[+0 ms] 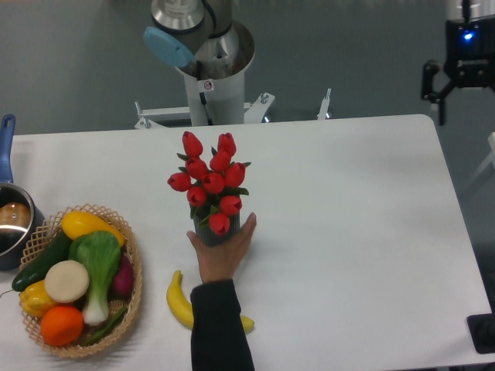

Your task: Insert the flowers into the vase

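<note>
The flowers [210,182], a bunch of red tulips with green leaves, stand upright in the vase [206,234] near the middle of the table. The vase is dark grey and mostly hidden by a person's hand [223,249] cupped around its front. My gripper [472,108] is high at the far right, well away from the flowers and above the table's back right corner. It holds nothing. One finger [439,97] shows, spread wide from the body; the other is cut off by the frame edge.
A dark-sleeved arm [219,328] reaches in from the front edge, over a yellow banana [179,303]. A woven basket [133,267] of vegetables and fruit sits front left. A pot [11,224] stands at the left edge. The robot base [209,66] is at the back.
</note>
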